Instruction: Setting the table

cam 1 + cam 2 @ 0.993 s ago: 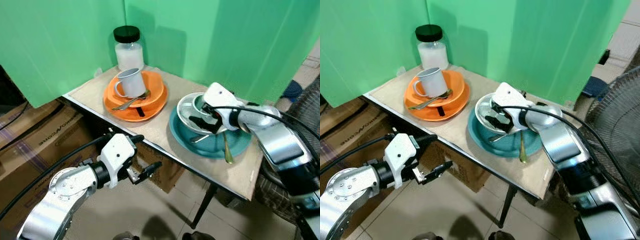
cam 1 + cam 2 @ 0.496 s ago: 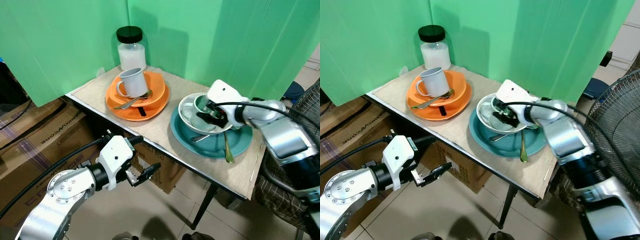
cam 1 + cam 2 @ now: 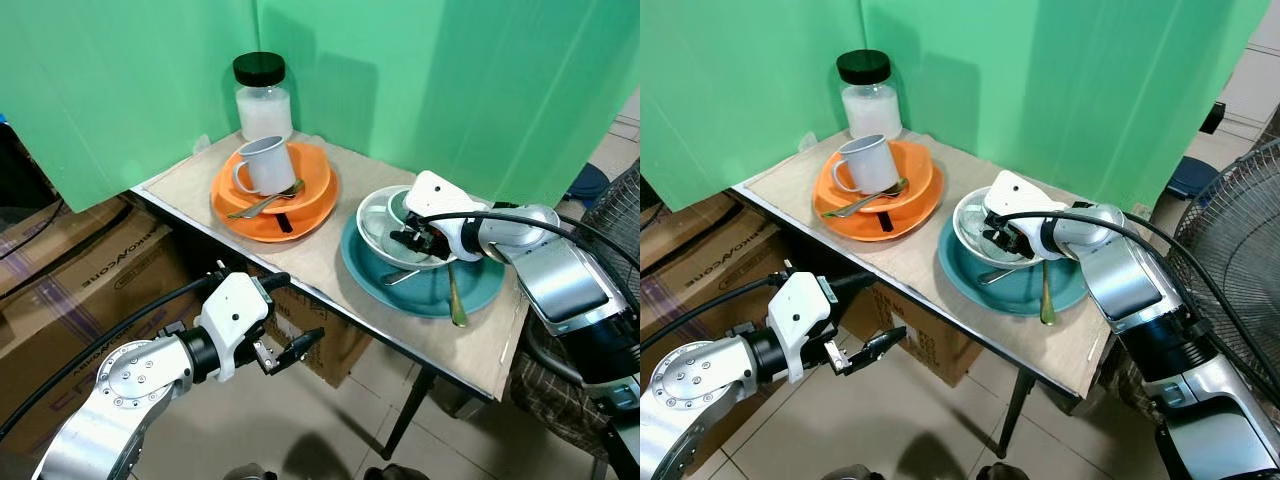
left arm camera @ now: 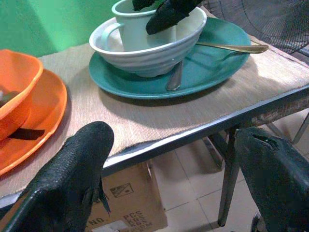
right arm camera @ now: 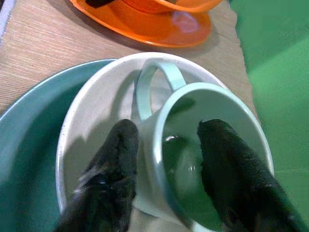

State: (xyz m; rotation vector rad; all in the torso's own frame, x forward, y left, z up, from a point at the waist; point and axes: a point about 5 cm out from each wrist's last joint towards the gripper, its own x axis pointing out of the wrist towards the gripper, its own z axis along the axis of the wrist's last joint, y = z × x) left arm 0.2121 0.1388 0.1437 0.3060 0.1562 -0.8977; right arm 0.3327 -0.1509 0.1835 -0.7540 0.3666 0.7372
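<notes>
Small table (image 3: 330,262) against green backdrop. Pale green mug (image 5: 207,145) sits in white bowl (image 5: 91,116) on teal plate (image 3: 480,290), right side of table. Right gripper (image 5: 166,166) straddles mug rim: one finger inside, one outside, not closed on it. Gold spoon (image 3: 453,298) on plate beside bowl. Left gripper (image 3: 285,320) spread wide, in front of table edge.

A makeshift test corner: green backdrop sheets (image 3: 420,80), cardboard boxes (image 3: 70,290), tiled floor (image 3: 330,420).
</notes>
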